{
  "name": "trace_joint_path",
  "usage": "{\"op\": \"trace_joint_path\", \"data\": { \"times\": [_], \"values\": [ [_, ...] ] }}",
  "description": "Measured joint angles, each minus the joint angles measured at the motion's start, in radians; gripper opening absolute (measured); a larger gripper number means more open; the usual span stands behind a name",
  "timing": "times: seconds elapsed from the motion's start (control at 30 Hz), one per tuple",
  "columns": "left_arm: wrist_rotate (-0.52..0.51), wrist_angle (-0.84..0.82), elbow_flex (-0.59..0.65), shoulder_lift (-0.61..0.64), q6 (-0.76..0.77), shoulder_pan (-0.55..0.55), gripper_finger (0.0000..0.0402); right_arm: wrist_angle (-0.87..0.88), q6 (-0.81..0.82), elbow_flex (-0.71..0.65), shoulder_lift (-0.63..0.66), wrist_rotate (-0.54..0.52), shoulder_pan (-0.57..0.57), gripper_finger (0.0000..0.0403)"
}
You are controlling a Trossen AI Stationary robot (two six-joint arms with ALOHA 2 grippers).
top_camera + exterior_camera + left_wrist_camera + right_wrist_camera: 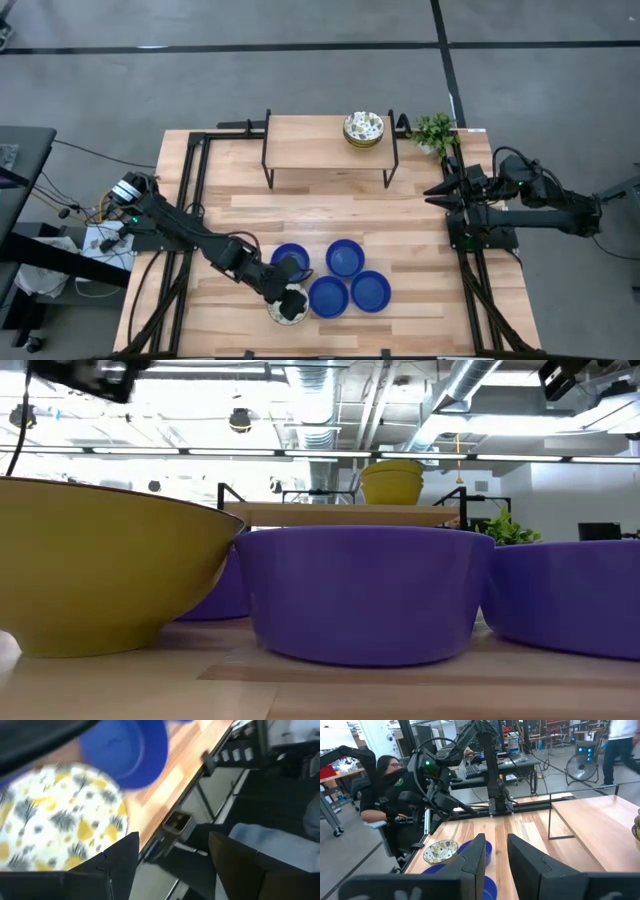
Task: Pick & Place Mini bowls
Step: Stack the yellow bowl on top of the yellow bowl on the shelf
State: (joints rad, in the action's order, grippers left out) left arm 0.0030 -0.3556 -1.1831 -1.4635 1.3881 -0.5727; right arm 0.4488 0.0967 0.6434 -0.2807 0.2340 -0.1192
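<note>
A white floral mini bowl with a yellowish outside [288, 306] [95, 575] [60, 822] [441, 851] stands on its base near the table's near edge. Three blue mini bowls [345, 258] [360, 590] stand beside it in a cluster, and one blue bowl [127, 750] is right behind it. More floral bowls are stacked [363, 129] [392, 482] on the raised shelf. My left gripper [287, 283] [172, 862] hangs open just above the floral bowl's near side. My right gripper [432, 190] [495, 855] is open and waits at the table's right edge.
A raised wooden shelf on black legs [330, 145] spans the far middle. A small green plant [435, 130] [510, 528] stands at its right end. The near table edge [165, 795] runs close to the floral bowl. A person [387, 795] sits beyond the table's near edge.
</note>
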Motion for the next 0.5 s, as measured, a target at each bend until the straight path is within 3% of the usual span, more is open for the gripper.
{"op": "trace_joint_path", "data": {
  "times": [0.13,0.33,0.5],
  "values": [
    [0.005,-0.098,0.0,0.0,0.04,-0.014,0.0239,0.0,-0.001,0.0,0.0,0.0,0.0,0.007],
    [-0.001,-0.092,0.0,0.001,0.042,-0.004,0.0239,0.0,-0.003,0.0,0.0,0.0,0.0,0.007],
    [-0.094,-0.082,0.0,0.003,0.047,0.02,0.0239,0.0,-0.001,0.0,0.0,0.0,0.0,0.007]
  ]
}}
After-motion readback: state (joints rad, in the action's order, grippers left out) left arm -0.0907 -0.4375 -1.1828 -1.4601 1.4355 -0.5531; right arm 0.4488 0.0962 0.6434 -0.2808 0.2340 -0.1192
